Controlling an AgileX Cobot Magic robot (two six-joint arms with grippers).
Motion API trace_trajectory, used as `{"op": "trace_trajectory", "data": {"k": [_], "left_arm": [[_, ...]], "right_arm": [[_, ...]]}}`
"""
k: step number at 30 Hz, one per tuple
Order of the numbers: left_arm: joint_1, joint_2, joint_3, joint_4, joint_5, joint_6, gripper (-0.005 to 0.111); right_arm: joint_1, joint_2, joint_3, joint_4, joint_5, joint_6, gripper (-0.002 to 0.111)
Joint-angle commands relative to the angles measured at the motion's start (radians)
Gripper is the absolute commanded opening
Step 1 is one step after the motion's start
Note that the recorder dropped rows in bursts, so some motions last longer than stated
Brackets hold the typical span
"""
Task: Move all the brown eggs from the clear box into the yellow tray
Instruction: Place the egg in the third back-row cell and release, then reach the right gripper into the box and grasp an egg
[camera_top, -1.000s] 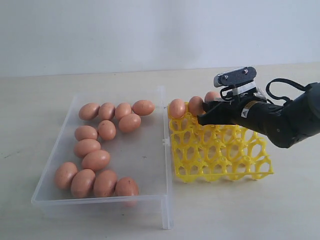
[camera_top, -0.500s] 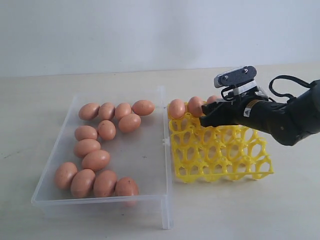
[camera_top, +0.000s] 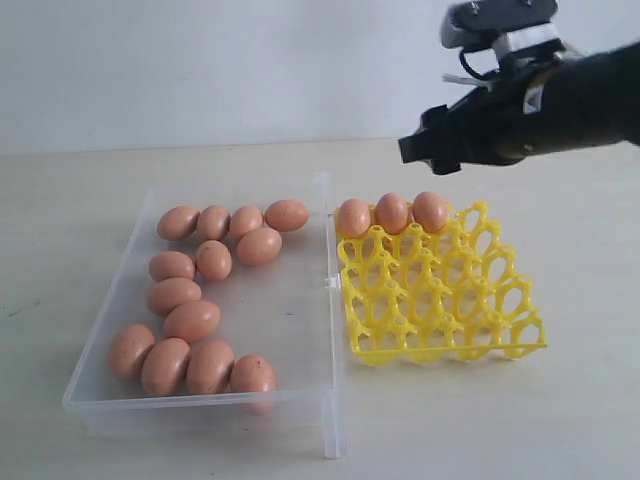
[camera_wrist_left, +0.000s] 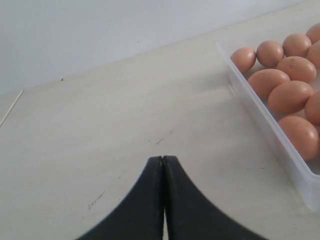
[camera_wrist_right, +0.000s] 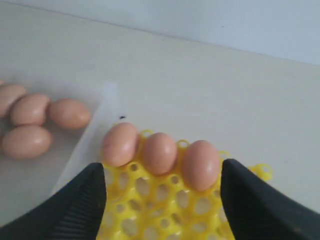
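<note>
Nearest the exterior camera stands the front wall of the clear box (camera_top: 200, 410), a shallow transparent tub resting on the pale table (camera_top: 560, 420). Thirteen brown eggs (camera_top: 192, 320) lie loose on its floor. Four sit in a row against the near wall, two lie just behind them toward the left side, and seven are gathered along the far wall. Just beside the box's right wall sits the yellow tray (camera_top: 440, 335). Its four nearer rows of cells hold nothing. Its far row carries three seated eggs (camera_top: 391, 212) side by side, starting from the corner next to the box, with the cell at the far-right end of that row open. The right gripper (camera_top: 428, 150) hangs in the air above and slightly beyond that far row, well clear of the eggs. Its black fingers are spread wide with nothing between them. In its wrist view the three seated eggs show in the gap between the two fingers, below them and untouched. The left gripper (camera_wrist_left: 162, 158) shows only in its own wrist view. Its two fingers are pressed together, holding nothing, over bare table outside the box's wall. Several boxed eggs lie near it but apart, on the other side of that wall.
</note>
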Motion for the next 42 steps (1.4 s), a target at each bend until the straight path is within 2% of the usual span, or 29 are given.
{"op": "trace_trajectory", "data": {"k": [1, 4, 9, 14, 16, 18, 20, 25, 30, 34, 37, 42], "left_arm": [[-0.002, -0.006, -0.004, 0.0, -0.008, -0.005, 0.0], [-0.002, -0.006, -0.004, 0.0, -0.008, -0.005, 0.0], [-0.002, -0.006, -0.004, 0.0, -0.008, -0.005, 0.0], [-0.002, -0.006, -0.004, 0.0, -0.008, -0.005, 0.0], [-0.002, -0.006, -0.004, 0.0, -0.008, -0.005, 0.0], [-0.002, -0.006, -0.004, 0.0, -0.008, -0.005, 0.0], [-0.002, -0.006, -0.004, 0.0, -0.008, -0.005, 0.0], [-0.002, -0.006, -0.004, 0.0, -0.008, -0.005, 0.0], [-0.002, -0.006, -0.004, 0.0, -0.008, -0.005, 0.0], [-0.002, -0.006, -0.004, 0.0, -0.008, -0.005, 0.0], [-0.002, -0.006, -0.004, 0.0, -0.008, -0.005, 0.0], [-0.002, -0.006, -0.004, 0.0, -0.008, -0.005, 0.0]], "right_arm": [[0.139, 0.024, -0.148, 0.198, 0.294, -0.117, 0.063], [0.212, 0.118, -0.236, 0.335, 0.321, -0.188, 0.063], [0.304, 0.333, -0.419, 0.419, 0.43, -0.188, 0.063], [0.337, 0.521, -0.616, 0.369, 0.447, -0.171, 0.063], [0.337, 0.584, -0.702, 0.308, 0.533, -0.074, 0.063], [0.334, 0.649, -0.801, 0.197, 0.649, 0.16, 0.063], [0.327, 0.694, -0.871, 0.132, 0.702, 0.291, 0.063], [0.325, 0.734, -0.934, 0.041, 0.669, 0.49, 0.063], [0.315, 0.74, -0.938, 0.024, 0.551, 0.824, 0.063], [0.309, 0.751, -0.938, -0.027, 0.57, 1.025, 0.063], [0.304, 0.76, -0.938, -0.027, 0.57, 1.096, 0.063], [0.304, 0.79, -0.938, 0.023, 0.544, 1.094, 0.063]]}}
